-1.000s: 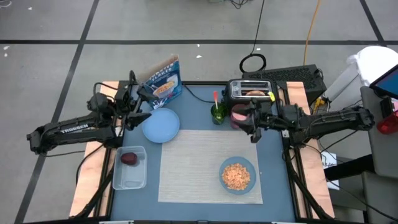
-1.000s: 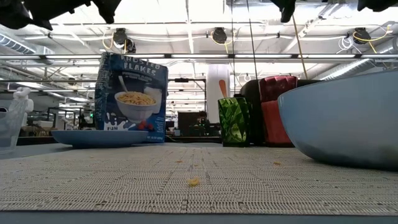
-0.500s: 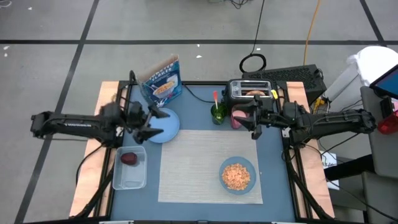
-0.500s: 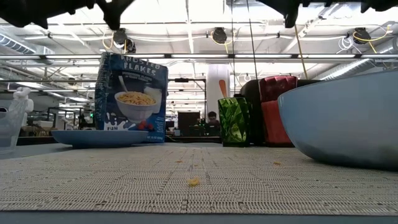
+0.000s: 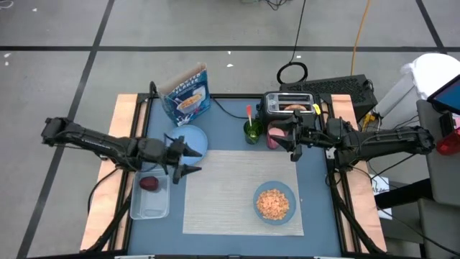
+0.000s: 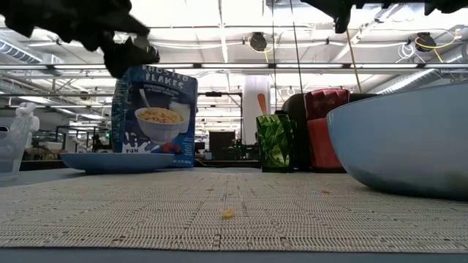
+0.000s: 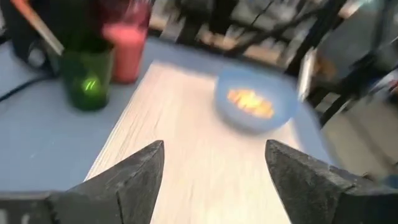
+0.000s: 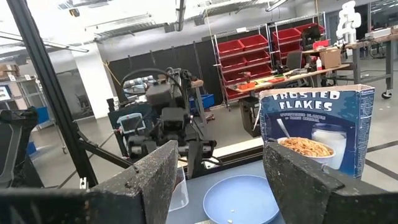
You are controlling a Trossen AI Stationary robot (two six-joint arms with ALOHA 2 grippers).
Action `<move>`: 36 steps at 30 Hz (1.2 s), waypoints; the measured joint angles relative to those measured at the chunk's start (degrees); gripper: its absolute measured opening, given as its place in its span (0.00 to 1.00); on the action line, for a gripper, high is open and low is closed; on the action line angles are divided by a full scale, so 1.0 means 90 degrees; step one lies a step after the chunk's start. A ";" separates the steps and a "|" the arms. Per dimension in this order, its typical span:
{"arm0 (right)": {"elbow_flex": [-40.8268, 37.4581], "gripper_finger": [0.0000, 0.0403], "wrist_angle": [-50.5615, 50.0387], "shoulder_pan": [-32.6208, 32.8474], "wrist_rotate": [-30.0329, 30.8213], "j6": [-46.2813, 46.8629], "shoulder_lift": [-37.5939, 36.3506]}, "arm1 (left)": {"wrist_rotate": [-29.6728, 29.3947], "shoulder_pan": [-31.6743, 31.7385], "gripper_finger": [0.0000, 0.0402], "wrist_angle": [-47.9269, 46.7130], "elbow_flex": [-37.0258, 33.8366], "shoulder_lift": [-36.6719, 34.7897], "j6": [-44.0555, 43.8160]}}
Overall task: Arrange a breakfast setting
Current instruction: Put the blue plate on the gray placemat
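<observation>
The left gripper (image 5: 188,160) is hanging over the near edge of the light-blue plate (image 5: 189,141), right by the left edge of the beige placemat (image 5: 237,188). Its two fingers are standing apart with nothing between them. In the left wrist view everything is looking blurry, so small things there are hard to tell.

The right gripper (image 5: 293,146) is waiting at the far right of the table, near the black toaster (image 5: 289,103). Its fingers are also standing apart and holding nothing.

The placemat is lying in the middle of the table. The light-blue bowl (image 5: 274,202) is sitting on its near right corner, with orange-brown flakes inside. In the low view the bowl is getting cut off at the right edge. The plate is sitting off the mat, at its far left corner, beside the cereal box (image 5: 188,94).

The small dark-red fruit (image 5: 149,183) is lying in the clear plastic tub (image 5: 147,205) at the near left. In the low view the fruit is not showing.

A green cup (image 5: 252,131) is standing near the toaster with an orange handle (image 5: 249,114) poking out. The rest of that thing is hiding inside the cup. Something round and tan (image 5: 295,108) is peeking from the toaster slot, too small to tell what it is.
</observation>
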 joint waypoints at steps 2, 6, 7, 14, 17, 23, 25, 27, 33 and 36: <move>0.0000 0.56 0.0001 0.0000 0.0000 0.0000 0.0000 | -0.0337 -0.0128 0.70 -0.0838 0.0362 0.0127 0.0015; 0.0000 0.56 0.0000 0.0000 0.0000 0.0000 0.0002 | -0.1103 -0.0330 0.70 -0.2782 0.1243 0.0598 0.0022; 0.0000 0.56 -0.0001 0.0000 0.0000 0.0000 0.0002 | -0.1311 -0.0372 0.70 -0.3146 0.1443 0.0771 0.0018; 0.0000 0.56 -0.0002 0.0000 0.0000 -0.0002 0.0042 | -0.1891 -0.0400 0.70 -0.3865 0.1792 0.1916 -0.0076; 0.0000 0.56 0.0000 0.0000 0.0000 -0.0002 0.0073 | -0.1890 -0.0327 0.70 -0.3852 0.1786 0.2426 -0.0235; -0.0001 0.56 -0.0098 0.0000 0.0000 -0.0002 0.0097 | -0.1895 -0.0152 0.70 -0.3837 0.1784 0.3272 -0.0329; -0.0002 0.56 -0.0190 0.0000 0.0000 -0.0002 0.0104 | -0.1894 -0.0082 0.70 -0.3832 0.1784 0.3479 -0.0329; -0.0002 0.56 -0.0261 0.0001 0.0000 -0.0002 0.0102 | -0.1894 -0.0014 0.70 -0.3841 0.1784 0.3650 -0.0333; -0.0002 0.56 -0.0311 0.0000 0.0000 -0.0002 0.0100 | -0.1867 0.0160 0.63 -0.3862 0.1784 0.3988 -0.0353; -0.0002 0.56 -0.0321 0.0001 0.0000 -0.0002 0.0102 | -0.1750 0.0192 0.55 -0.3880 0.1782 0.4055 -0.0340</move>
